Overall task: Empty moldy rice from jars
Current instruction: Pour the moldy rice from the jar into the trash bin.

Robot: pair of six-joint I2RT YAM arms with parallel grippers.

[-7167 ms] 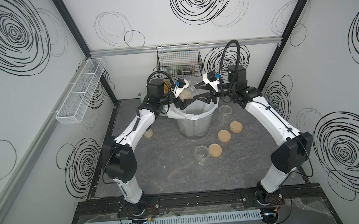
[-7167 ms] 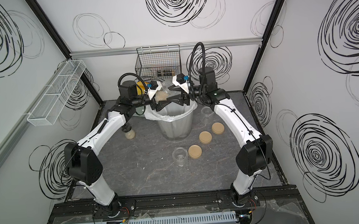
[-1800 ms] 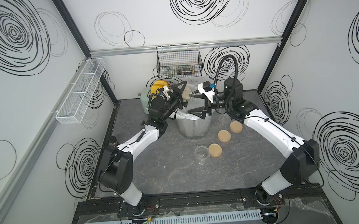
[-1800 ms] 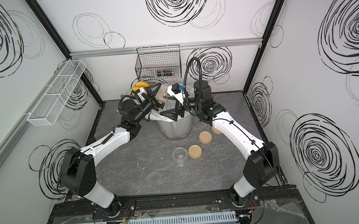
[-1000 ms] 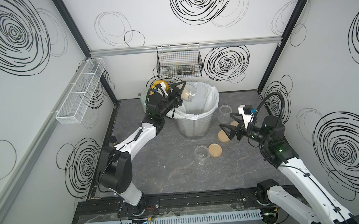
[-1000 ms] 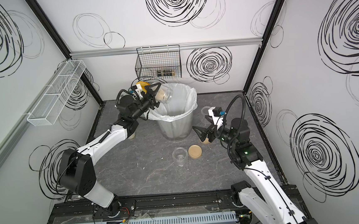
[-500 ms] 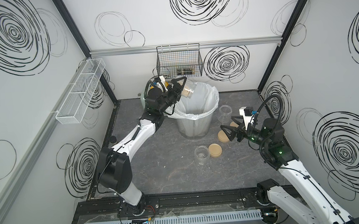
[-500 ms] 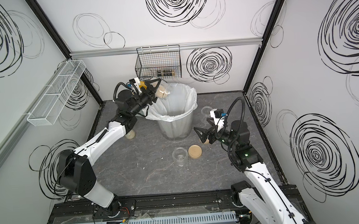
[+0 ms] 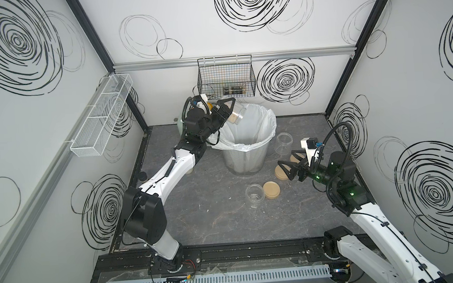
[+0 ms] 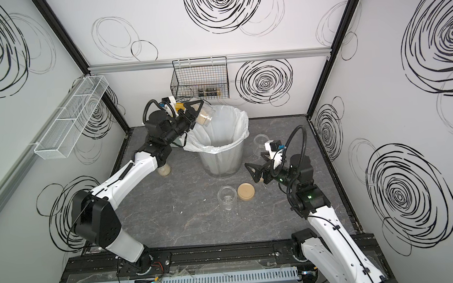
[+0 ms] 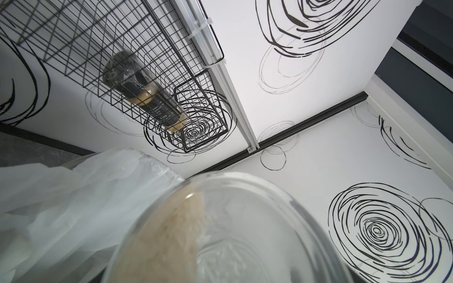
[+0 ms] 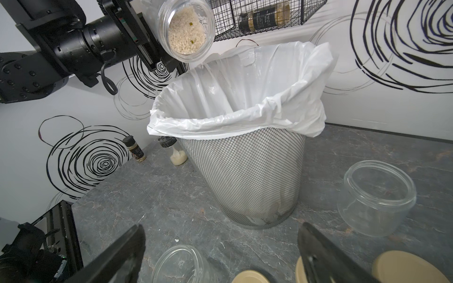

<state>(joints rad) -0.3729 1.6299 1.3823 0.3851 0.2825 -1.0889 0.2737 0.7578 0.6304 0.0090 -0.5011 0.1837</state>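
bin (image 9: 244,160): mesh with a white liner, mid-table
left gripper (image 9: 227,113): clamped on the held jar (image 9: 237,116), which is tilted mouth toward the bin, up above its back-left rim
right gripper (image 9: 286,161): jaws spread wide, nothing in them, held high on the lids' side
front empty jar (image 9: 255,199): right beside a lid
back empty jar (image 9: 283,143): just right of the bin
moldy rice (image 12: 187,31): inside the held jar, lying along its lower side

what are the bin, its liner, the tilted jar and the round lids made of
Bin: looks like silvery metal mesh, with a fine open weave.
Liner: thin white plastic film, crinkled and draped.
Tilted jar: clear and glossy, glass or hard plastic; the rice shows through.
Lids: matte tan discs, wood or plastic, cannot tell.
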